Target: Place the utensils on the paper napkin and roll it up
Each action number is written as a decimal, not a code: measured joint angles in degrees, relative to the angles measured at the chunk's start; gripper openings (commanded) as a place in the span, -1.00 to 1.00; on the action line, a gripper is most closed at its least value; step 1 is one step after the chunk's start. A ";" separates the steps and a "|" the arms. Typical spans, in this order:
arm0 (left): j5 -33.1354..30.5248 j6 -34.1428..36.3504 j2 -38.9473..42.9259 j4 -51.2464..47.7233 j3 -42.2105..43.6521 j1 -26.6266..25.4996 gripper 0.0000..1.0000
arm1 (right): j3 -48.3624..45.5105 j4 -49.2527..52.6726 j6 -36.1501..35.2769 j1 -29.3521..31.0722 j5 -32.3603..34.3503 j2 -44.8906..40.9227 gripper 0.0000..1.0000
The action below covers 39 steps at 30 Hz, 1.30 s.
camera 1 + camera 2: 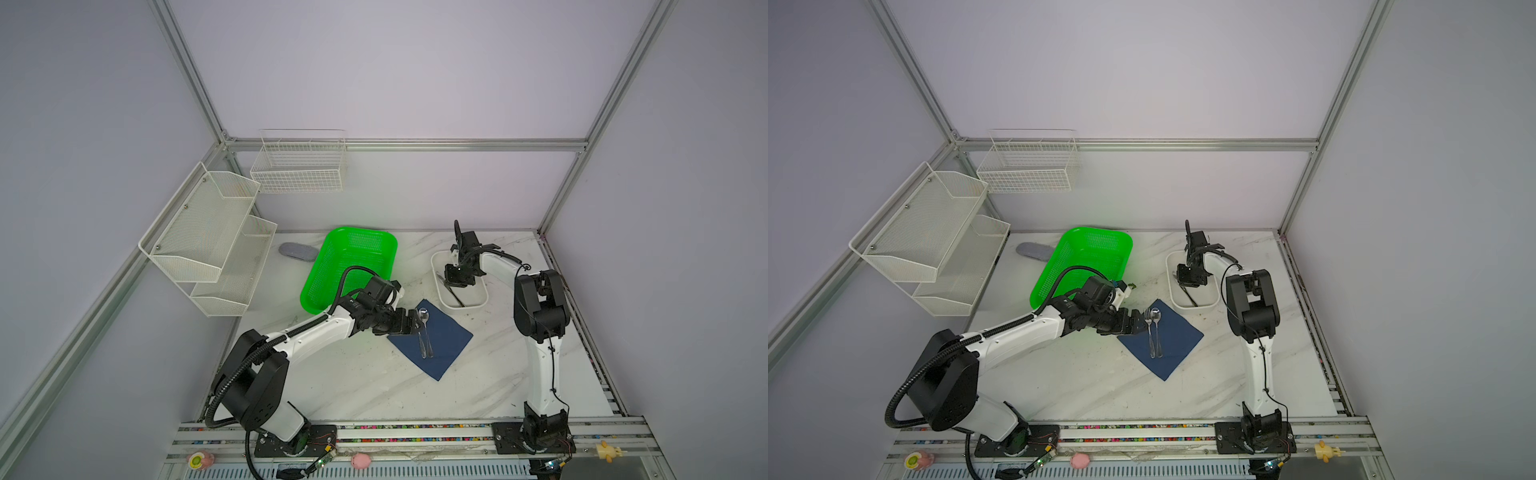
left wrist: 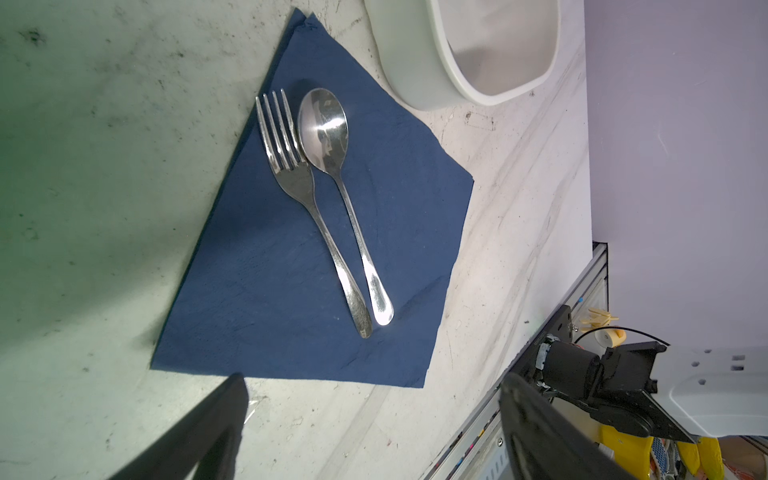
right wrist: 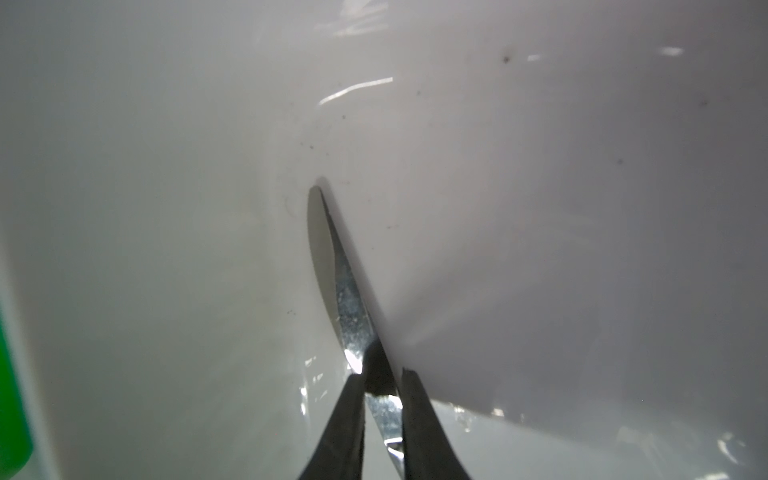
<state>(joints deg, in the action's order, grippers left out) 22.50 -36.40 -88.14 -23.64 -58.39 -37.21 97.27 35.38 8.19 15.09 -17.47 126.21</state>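
Note:
The navy paper napkin (image 1: 444, 340) (image 1: 1177, 336) (image 2: 257, 270) lies flat on the marble table. Two utensils rest on it side by side: a fork (image 1: 1149, 332) (image 2: 307, 199) and a spoon (image 1: 423, 316) (image 1: 1156, 328) (image 2: 324, 124). My left gripper (image 1: 415, 322) (image 1: 1140, 322) (image 2: 372, 380) hovers open at the napkin's left edge, holding nothing. A knife (image 1: 457, 297) (image 1: 1190, 297) (image 3: 345, 299) lies in the white tray (image 1: 478, 301) (image 1: 1208, 305) (image 2: 415, 62). My right gripper (image 1: 453, 286) (image 1: 1185, 286) (image 3: 380, 374) reaches down into the tray, its fingers close on either side of the knife; a grip does not show.
A green perforated basket (image 1: 349, 266) stands behind my left arm. A grey flat object (image 1: 296, 251) lies at the back left. White mesh shelves (image 1: 208, 237) and a wire basket (image 1: 299, 166) hang on the left and back walls. Aluminium frame rails bound the table.

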 measured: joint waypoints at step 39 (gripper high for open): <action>0.11 -0.15 -10.95 0.15 -14.45 -0.11 0.85 | 5.11 1.53 -2.86 2.80 9.38 3.08 -1.00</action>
<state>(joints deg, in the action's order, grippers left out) 22.61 -36.56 -99.09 -23.49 -72.84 -37.32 102.39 36.91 5.32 17.89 -8.10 129.29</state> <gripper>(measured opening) 0.926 0.049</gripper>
